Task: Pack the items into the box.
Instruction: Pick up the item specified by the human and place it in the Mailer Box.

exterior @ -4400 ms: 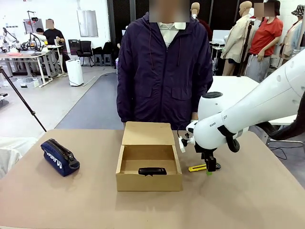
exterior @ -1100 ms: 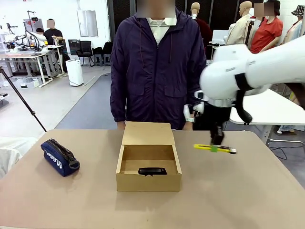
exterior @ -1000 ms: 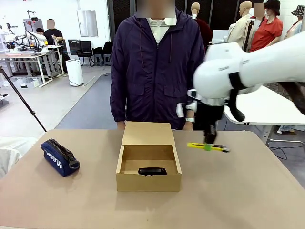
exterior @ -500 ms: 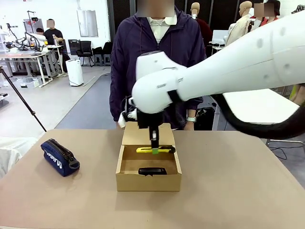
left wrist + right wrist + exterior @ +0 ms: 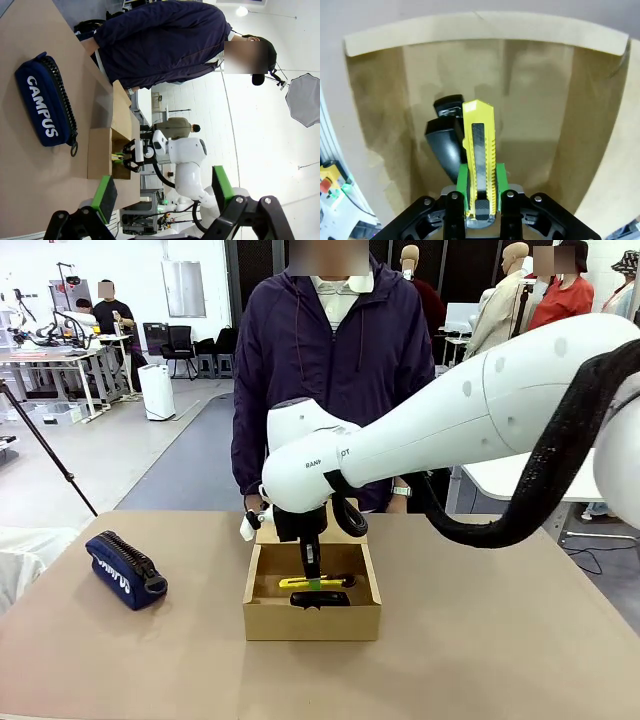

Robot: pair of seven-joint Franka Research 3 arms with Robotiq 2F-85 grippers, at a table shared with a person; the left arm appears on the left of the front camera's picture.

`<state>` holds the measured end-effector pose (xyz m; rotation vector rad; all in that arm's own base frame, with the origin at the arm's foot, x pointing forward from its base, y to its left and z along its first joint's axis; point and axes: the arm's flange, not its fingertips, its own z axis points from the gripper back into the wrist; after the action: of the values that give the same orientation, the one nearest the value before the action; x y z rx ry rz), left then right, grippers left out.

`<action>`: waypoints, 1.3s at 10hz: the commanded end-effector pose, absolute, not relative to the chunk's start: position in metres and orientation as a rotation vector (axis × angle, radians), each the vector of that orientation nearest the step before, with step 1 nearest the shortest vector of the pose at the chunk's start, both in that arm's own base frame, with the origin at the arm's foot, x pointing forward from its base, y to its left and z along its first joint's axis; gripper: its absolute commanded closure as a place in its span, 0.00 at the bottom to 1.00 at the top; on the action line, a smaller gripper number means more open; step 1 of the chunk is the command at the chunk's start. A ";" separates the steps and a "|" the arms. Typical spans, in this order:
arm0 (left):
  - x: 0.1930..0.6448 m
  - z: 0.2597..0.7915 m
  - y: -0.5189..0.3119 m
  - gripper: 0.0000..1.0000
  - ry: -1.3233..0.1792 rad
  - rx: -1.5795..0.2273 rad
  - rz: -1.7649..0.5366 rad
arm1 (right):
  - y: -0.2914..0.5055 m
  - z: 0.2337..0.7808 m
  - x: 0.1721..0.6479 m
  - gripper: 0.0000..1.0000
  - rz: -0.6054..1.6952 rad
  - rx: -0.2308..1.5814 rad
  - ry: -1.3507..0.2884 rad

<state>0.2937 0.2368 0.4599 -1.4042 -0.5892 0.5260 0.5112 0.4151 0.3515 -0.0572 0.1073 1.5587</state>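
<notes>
Right arm reaches across the middle from picture right and points down into the open box (image 5: 311, 624), which sits at the table's (image 5: 500, 650) centre, flap lid (image 5: 308, 520) laid back toward the person (image 5: 335, 370) standing at the far edge. I read the right gripper (image 5: 312, 577) as clamped on the yellow utility knife (image 5: 318, 582). From the right wrist camera, the green pads (image 5: 461, 181) press on either side of the knife near its black end, and the yellow body sticks out away from the fingers toward the left side wall of the box. From the front the knife hangs roughly level inside the box, below the rim. I can't tell whether it touches the floor of the box. The black stapler (image 5: 321, 598) lies on the box floor just nearer the front wall, and from the wrist camera it is partly under the knife. The left gripper (image 5: 164, 192) is well off to the side with its pads spread wide apart. Its camera looks along the tabletop past a dark blue pencil case (image 5: 46, 105) printed CAMPUS, which lies on the table well to the left of the box.
</notes>
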 end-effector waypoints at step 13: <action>0.292 0.463 0.236 0.00 -0.593 -1.417 0.521 | 0.290 0.462 0.478 0.00 1.387 0.124 0.152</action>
<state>0.2937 0.2369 0.4598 -1.4042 -0.5890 0.5262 0.5059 0.3343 0.4379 0.0373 0.1589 1.4173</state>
